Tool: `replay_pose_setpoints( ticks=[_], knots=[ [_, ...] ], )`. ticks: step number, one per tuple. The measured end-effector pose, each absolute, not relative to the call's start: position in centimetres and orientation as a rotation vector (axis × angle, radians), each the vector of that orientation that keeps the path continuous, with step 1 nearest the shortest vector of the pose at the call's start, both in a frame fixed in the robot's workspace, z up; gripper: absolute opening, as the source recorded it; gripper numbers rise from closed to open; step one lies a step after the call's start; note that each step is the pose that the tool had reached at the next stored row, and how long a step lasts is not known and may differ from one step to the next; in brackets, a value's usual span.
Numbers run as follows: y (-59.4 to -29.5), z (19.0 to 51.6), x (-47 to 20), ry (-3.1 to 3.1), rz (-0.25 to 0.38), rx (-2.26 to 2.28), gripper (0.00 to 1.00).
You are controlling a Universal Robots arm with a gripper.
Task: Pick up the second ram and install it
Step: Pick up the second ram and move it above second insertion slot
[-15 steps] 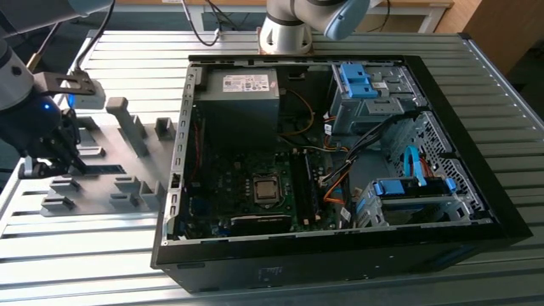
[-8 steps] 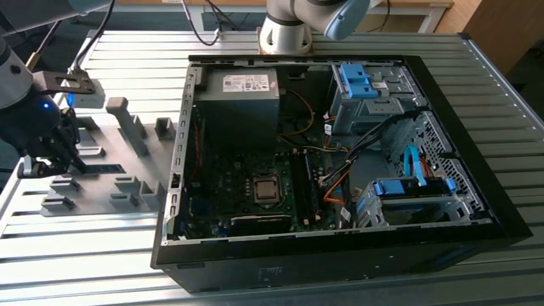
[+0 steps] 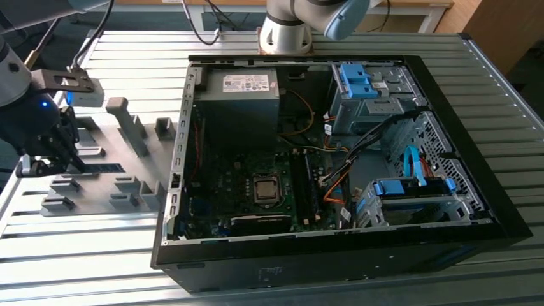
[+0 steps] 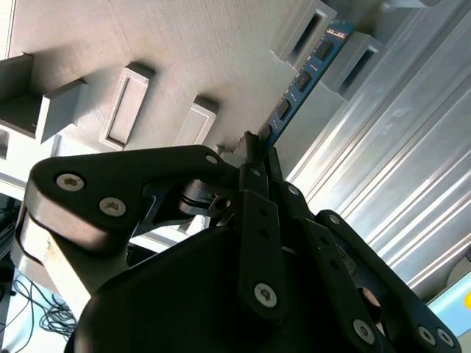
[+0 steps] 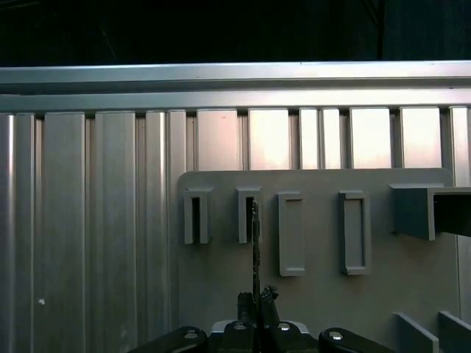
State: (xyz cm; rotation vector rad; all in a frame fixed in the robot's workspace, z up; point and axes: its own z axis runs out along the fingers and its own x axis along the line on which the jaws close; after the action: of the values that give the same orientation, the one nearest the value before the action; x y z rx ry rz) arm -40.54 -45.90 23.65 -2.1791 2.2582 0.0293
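One arm, exterior view first: the dark hand point(image 3: 76, 167) is down over the grey holder plate point(image 3: 111, 185) at the exterior view's left, on the ribbed metal desk point(image 3: 85, 255). The second ram point(image 3: 102, 167) is a dark strip held above that plate, one end at the fingers. The open computer case point(image 3: 476, 210) is beside the plate, toward the exterior view's right. Inside it are the power supply point(image 3: 242, 111) with a white label point(image 3: 244, 81), print too small to read, and a silver-topped CPU in its socket point(image 3: 266, 189). The ram is well apart from the case interior, not installed.

Second wrist view: the hand point(image 4: 257, 151) is clenched on the near end of the second ram point(image 4: 302, 81). The blue-green strip has dark chips along its face. Its far end shows between two grey holder blocks point(image 4: 302, 29). The holder plate point(image 4: 184, 44) is under it, the desk point(image 4: 383, 162) ribs alongside. No writing legible on the chips.

First wrist view: the second ram point(image 5: 255, 250) shows edge-on, a thin line. It runs from the hand point(image 5: 257, 298) out above the holder plate point(image 5: 316, 309). The fingertips pinch it from both sides. The desk point(image 5: 88, 220) lies beyond the plate. No labels are readable here.
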Motion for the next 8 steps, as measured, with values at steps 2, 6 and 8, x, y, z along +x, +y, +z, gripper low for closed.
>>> replay_pose_setpoints(
  ticks=[2, 6, 8],
  knots=[
    [-45.9, 23.73, -40.54, 2.258, 0.029, -2.179, 0.14],
    [-45.9, 23.89, -40.54, 2.258, 0.029, -2.179, 0.14],
    [-45.9, 23.96, -40.54, 2.258, 0.029, -2.179, 0.14]
  ],
)
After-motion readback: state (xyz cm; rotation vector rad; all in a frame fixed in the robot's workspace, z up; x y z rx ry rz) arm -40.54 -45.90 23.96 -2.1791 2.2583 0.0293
